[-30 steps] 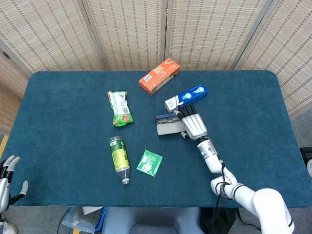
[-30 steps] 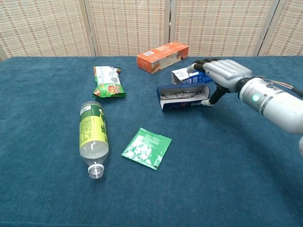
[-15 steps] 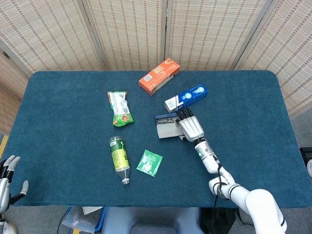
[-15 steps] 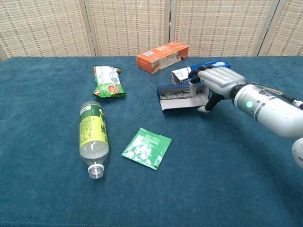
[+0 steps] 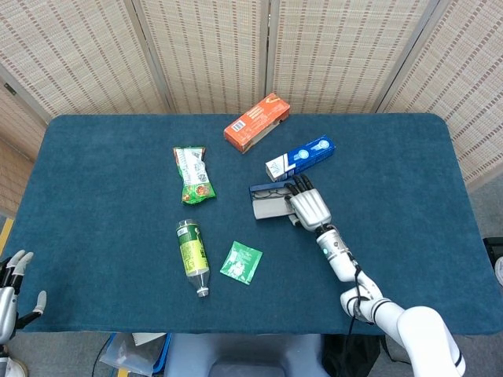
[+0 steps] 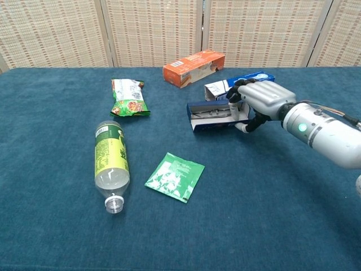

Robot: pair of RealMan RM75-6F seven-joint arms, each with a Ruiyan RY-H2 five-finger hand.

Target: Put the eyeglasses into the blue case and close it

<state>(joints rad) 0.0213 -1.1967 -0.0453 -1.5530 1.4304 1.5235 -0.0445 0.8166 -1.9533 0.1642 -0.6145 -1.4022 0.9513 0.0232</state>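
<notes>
Eyeglasses [image 6: 210,113] lie in the open blue case [image 6: 217,117]; right hand [image 6: 256,100] fingers [image 6: 232,97] grip its end.

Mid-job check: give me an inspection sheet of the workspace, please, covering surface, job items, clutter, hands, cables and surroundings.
Surface: blue cloth table.
Job's things: blue case open, eyeglasses inside.
Clutter: orange box, blue-white box, green snack bag, bottle lying down, green sachet.
Hands: right hand on the case's right end; left hand idle off the table edge.
Cables: some along the right arm.
Surroundings: woven screen panels behind.
</notes>
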